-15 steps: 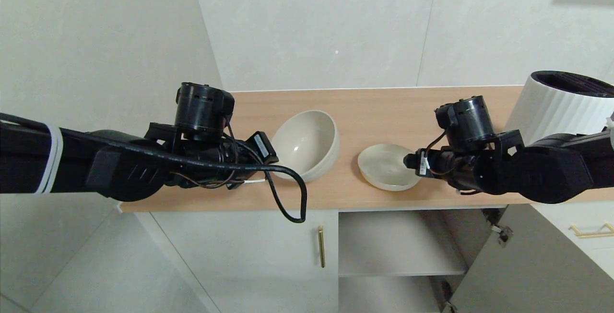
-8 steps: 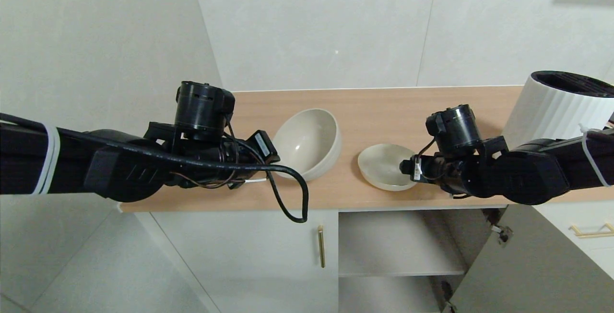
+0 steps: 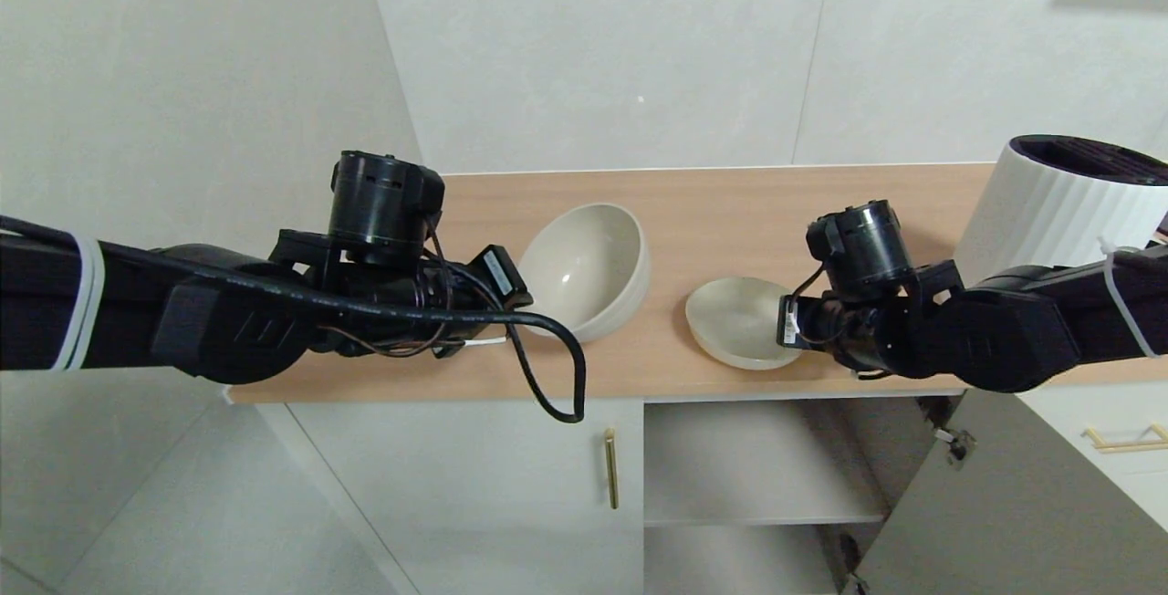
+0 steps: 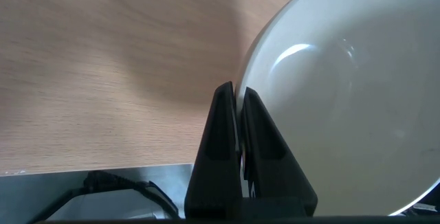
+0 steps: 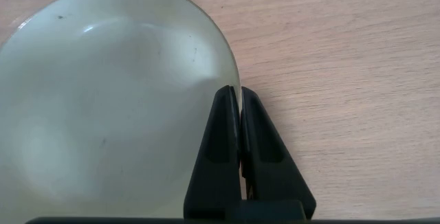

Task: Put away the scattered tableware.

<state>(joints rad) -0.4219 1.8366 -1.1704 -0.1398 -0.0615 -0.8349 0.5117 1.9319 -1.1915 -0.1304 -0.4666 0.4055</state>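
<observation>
- The large beige bowl is located on the wooden countertop, toward the robot's left. It is tilted, with its opening turned toward the head camera.
- The small pale shallow dish is located just beside the bowl, toward the robot's right and near the countertop's front edge. It also appears tilted; whether it is clear of the surface cannot be told.
- The bowl's near rim is clamped by the left gripper. The jaws are drawn almost together, with only the thin wall between them.
- The dish's rim is pinched in the same manner by the right gripper, one finger inside the rim and one outside.
- A white ribbed container stands on the countertop, beyond the right arm.
- An open cabinet compartment with a shelf lies below the countertop, directly under the dish. Its door is swung out to the robot's right.
- Progress is judged as early: both pieces are grasped, but neither is yet stowed.
- Remaining work, as judged: both pieces are to be lifted, lowered to the compartment and released on the shelf.
</observation>
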